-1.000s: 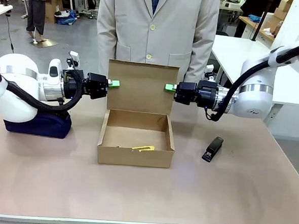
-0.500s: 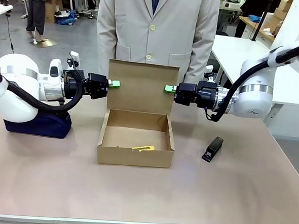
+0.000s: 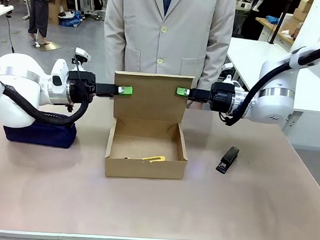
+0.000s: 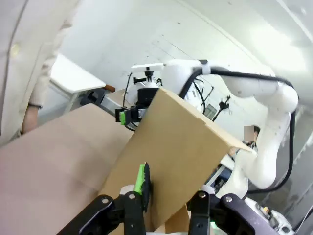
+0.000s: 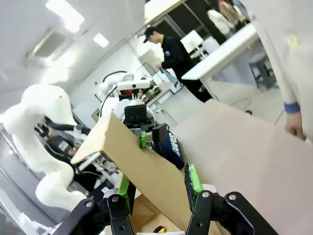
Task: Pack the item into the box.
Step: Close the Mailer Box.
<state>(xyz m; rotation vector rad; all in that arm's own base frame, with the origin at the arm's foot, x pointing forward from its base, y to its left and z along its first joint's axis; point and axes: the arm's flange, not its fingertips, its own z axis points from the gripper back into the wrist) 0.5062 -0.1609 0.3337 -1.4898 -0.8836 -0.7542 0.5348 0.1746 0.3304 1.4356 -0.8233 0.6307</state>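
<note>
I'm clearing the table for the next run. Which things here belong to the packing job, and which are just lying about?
Job in hand: box, its lid, yellow utility knife inside the box, left tool and right tool at the lid's side edges.
Lying about: black stapler, navy pouch.

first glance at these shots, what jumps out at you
The upright lid flap of the open brown box mid-table is flanked on both sides: the left gripper is clamped on one side edge, the right gripper straddles the other. Next comes the yellow utility knife lying inside the box near its front wall, then the person in a pale coat standing right behind the flap.
</note>
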